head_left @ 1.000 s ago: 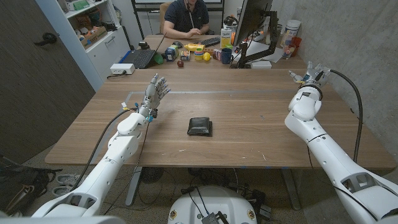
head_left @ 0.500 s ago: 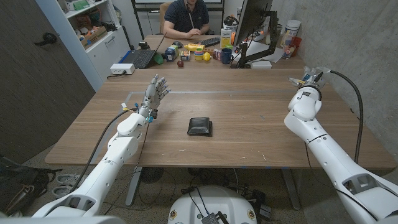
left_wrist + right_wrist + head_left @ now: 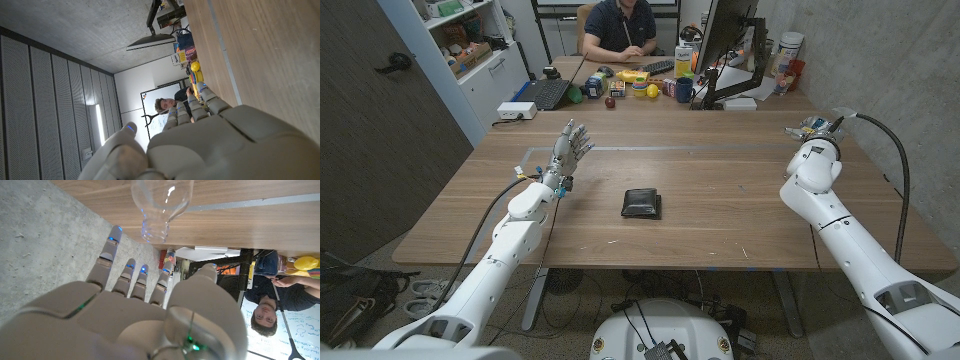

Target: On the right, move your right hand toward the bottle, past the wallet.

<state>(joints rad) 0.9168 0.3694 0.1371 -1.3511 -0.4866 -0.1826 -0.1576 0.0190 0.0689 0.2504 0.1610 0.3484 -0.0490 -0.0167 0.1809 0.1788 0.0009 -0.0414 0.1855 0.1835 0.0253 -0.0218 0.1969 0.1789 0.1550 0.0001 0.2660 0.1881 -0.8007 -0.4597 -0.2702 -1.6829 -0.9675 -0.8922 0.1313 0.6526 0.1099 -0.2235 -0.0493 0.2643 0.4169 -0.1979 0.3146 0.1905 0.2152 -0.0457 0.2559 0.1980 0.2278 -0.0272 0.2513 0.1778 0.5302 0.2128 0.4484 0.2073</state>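
- The right hand (image 3: pixel 125 315) is up near the far right side of the worktop (image 3: pixel 720 190). Its fingers (image 3: pixel 132 277) are spread apart and it holds nothing.
- The clear bottle (image 3: pixel 160 202) stands just past those fingertips, close but not touching as far as I can tell. In the head view it is too faint to pick out by the right hand (image 3: pixel 815 126).
- The black wallet (image 3: pixel 641 203) lies in the middle of the worktop, well apart from the right hand and nearer the robot. I think the hand is already past it.
- To do this step well, I would go slowly and straight at the bottle, and keep the fingers open. The bottle looks light and tall, so a bump could tip it over.
- The left hand (image 3: pixel 570 145) stands up over the left side, fingers open, holding nothing.
- The worktop is brown wood with a thin line of tape (image 3: pixel 650 149) across it.
- Behind it a person (image 3: pixel 620 25) sits at a desk with a laptop (image 3: pixel 545 93), a big screen (image 3: pixel 720 35) and small bright toys (image 3: pixel 635 85).
- There are shelves (image 3: pixel 460 35) on the left and a grey wall (image 3: pixel 880 60) on the right.
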